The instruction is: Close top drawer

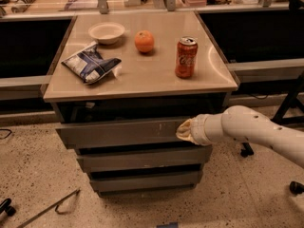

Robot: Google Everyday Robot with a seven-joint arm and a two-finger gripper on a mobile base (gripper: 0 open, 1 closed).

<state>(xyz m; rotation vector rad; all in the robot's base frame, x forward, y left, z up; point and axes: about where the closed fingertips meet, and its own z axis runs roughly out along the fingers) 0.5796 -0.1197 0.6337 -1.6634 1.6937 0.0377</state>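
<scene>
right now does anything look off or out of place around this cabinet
The top drawer juts out from under the tabletop, with a dark gap above it; the gripper is against its front, right of the middle. A thin metal rod lies loose on the floor, lower left.

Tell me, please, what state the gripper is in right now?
The gripper is against the top drawer front, right of its middle; it is closed.
</scene>
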